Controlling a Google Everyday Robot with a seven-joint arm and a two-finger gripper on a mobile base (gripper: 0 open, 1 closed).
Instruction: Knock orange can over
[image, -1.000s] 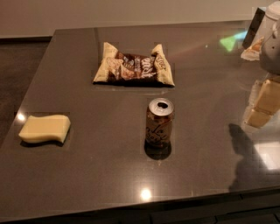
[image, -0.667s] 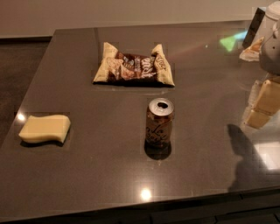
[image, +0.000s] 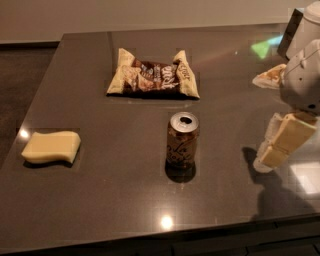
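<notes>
Just the one camera view to go on. The can stands upright a bit right of the middle of the frame on the dark surface. The chip bag sits above it and a yellow sponge is way off at the left edge. The hand hangs at the right edge, roughly level with the can and well apart from it. It's open. I'd say the step is the approach: sweep left across the frame and hit the can high, near the silver rim. Hit it low and it'll probably just slide. Go easy too, or it might roll off.
</notes>
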